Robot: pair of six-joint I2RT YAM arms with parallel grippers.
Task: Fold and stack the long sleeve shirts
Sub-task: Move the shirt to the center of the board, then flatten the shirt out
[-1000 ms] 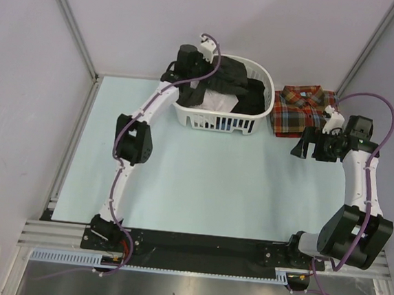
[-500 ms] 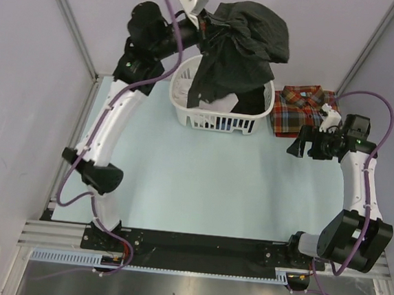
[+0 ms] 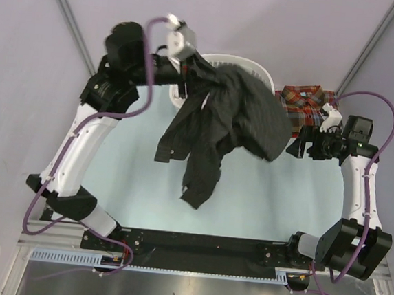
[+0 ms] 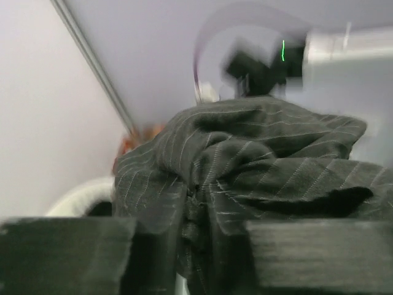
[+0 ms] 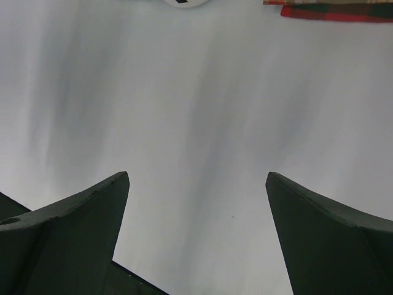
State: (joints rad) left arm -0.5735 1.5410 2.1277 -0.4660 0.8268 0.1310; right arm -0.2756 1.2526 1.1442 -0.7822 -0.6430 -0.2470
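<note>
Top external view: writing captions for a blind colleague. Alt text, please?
The left tool holds a black pinstriped shirt dangling above the table, near a white basket. The right tool hovers open beside a folded plaid shirt.

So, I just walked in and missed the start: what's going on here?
The left gripper is pinching the black pinstriped shirt, which dangles bunched above the table in front of the white basket. The plaid shirt lies folded at the table's far right. The right gripper hovers open and empty near it.
</note>
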